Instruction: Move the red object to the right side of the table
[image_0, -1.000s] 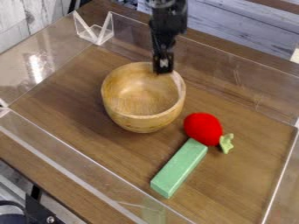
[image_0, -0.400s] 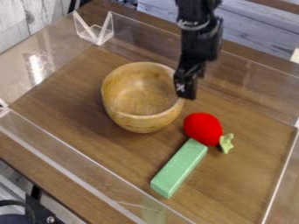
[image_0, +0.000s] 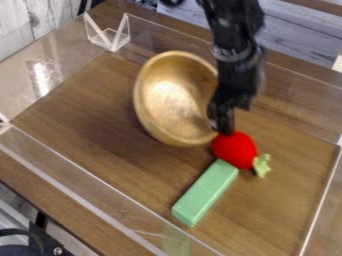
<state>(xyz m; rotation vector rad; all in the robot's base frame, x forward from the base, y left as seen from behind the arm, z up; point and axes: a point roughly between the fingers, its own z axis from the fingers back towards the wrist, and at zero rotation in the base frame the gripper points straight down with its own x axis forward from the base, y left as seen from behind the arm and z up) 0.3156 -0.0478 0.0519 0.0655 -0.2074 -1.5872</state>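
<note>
Fruit first: the red object (image_0: 234, 149) sits at about four o'clock on the table (image_0: 96, 138), the gripper (image_0: 225, 128) just above it toward twelve, fingers spread — the reach is in hand. Wooden bowl (image_0: 175, 98), tilted, stands at its ten o'clock (probably nudged by the arm). Next: straddle the fruit, close, lift, then carry toward three o'clock — clear of that rim.
</note>
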